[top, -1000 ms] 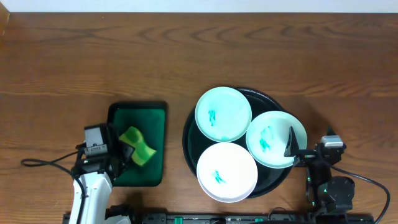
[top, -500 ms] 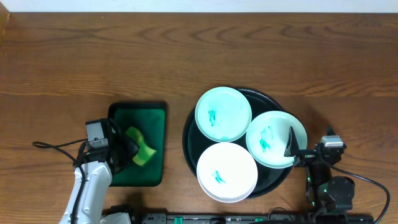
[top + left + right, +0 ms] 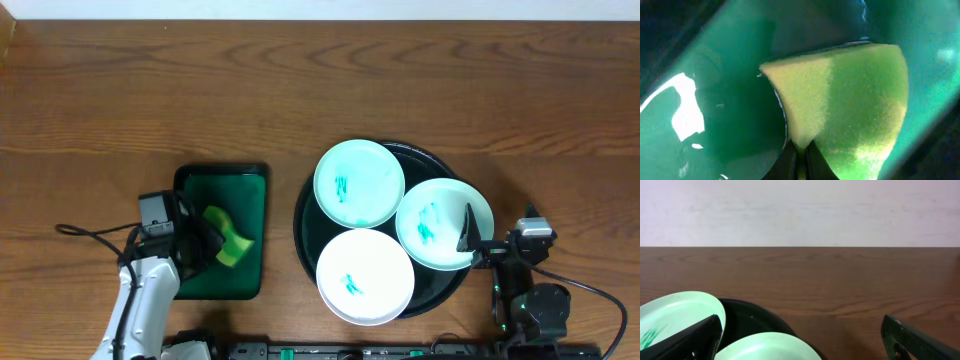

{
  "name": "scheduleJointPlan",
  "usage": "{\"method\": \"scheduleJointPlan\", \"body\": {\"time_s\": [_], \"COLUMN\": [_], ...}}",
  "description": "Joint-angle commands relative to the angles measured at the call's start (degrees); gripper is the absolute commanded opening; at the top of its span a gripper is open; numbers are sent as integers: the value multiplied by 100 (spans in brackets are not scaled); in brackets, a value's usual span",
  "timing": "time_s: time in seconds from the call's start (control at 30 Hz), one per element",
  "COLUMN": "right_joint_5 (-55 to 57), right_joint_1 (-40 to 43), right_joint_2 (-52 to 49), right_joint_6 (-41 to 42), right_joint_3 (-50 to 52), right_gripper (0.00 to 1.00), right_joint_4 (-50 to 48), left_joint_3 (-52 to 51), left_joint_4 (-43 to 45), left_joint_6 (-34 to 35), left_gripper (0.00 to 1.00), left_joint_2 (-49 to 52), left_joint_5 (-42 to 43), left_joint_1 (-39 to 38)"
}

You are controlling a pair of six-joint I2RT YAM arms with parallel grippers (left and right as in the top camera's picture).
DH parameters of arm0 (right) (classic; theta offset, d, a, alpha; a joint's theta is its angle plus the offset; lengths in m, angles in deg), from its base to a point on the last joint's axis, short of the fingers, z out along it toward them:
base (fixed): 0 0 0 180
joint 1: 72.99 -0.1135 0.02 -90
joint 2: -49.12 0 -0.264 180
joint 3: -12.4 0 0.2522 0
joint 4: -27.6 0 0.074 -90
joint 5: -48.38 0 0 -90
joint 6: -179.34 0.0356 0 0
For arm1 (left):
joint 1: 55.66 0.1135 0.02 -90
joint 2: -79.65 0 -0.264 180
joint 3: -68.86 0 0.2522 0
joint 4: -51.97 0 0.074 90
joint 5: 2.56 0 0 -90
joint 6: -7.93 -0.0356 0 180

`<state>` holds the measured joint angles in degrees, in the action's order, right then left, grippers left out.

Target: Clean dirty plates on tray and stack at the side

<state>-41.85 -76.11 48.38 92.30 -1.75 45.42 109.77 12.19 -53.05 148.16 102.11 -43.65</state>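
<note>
The left gripper (image 3: 799,157) is pinching the green sponge (image 3: 845,95) by its edge inside the small green tray (image 3: 240,180). The right gripper (image 3: 801,337) is hanging spread wide at 4 o'clock of the black tray (image 3: 305,215). Three scribbled plates (image 3: 359,183) are lying on it at 11, 3 and 7 o'clock.

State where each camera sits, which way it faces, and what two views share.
Overhead: above the table, facing straight down: black tray with three plates, green tray with sponge, left gripper and right gripper at the bottom.
Left wrist: on the left arm, looking along its shut fingers at the sponge they pinch, green tray behind.
Right wrist: low beside the black tray, facing across the table to the wall; open fingers frame one plate, another is behind the left finger.
Shared: overhead and left wrist both show the sponge.
</note>
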Motion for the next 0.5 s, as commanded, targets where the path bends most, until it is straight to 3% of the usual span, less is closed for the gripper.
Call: {"method": "scheduleJointPlan", "body": {"time_s": [0.0, 0.2, 0.47], "right_joint_5": [-4, -4, -4], "right_joint_1": [42, 42, 42], "right_joint_2": [9, 9, 9], "right_joint_6": [-46, -46, -46], "right_joint_3": [9, 9, 9], "right_gripper": [99, 99, 99], "right_joint_4": [24, 24, 24], "left_joint_3": [321, 1021, 1670], "left_joint_4": [-372, -1268, -1572], "left_joint_6": [-400, -868, -863], "left_gripper": [7, 7, 7], "left_joint_2": [-20, -22, -20], "left_joint_5": [-203, -968, -1093], "left_joint_1": [2, 2, -37]}}
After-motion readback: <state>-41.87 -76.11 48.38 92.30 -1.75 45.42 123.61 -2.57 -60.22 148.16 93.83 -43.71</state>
